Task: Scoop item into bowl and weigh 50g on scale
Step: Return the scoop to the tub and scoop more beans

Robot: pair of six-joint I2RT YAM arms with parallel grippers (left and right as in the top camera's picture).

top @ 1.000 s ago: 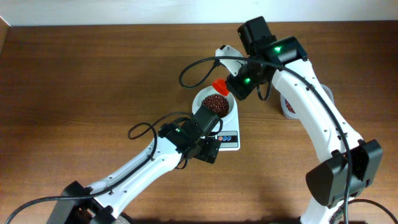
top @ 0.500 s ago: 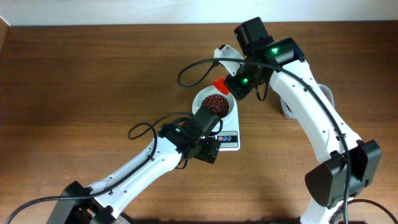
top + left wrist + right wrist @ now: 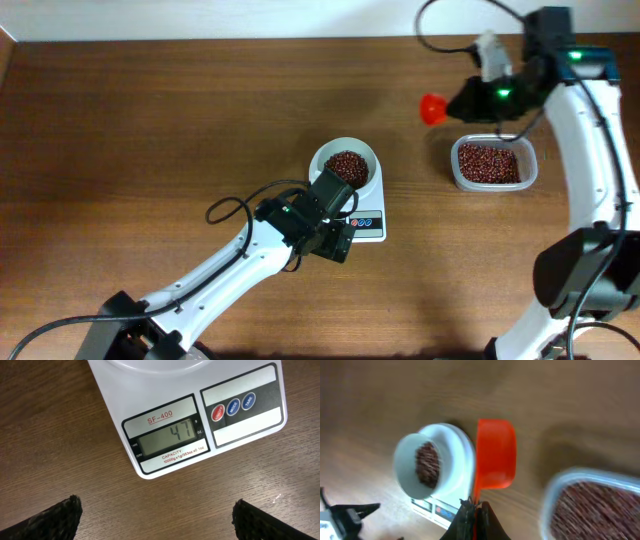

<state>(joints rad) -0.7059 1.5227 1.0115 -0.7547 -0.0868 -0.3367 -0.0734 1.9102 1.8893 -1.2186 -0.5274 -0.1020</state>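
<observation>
Comparing with a second ago, we find the right pincer gone from the bowl's upper rim to the upper right of the overhead frame. It is clamped on the handle of the orange scoop, which now sits well apart from the bowl and near the upper left corner of the tub. In the right wrist view the scoop looks empty. Bowl unchanged at centre frame on the scale, beans heaped inside. Display reads 47. Left pincer unmoved, fingers spread wide above the table, gripping nothing.
</observation>
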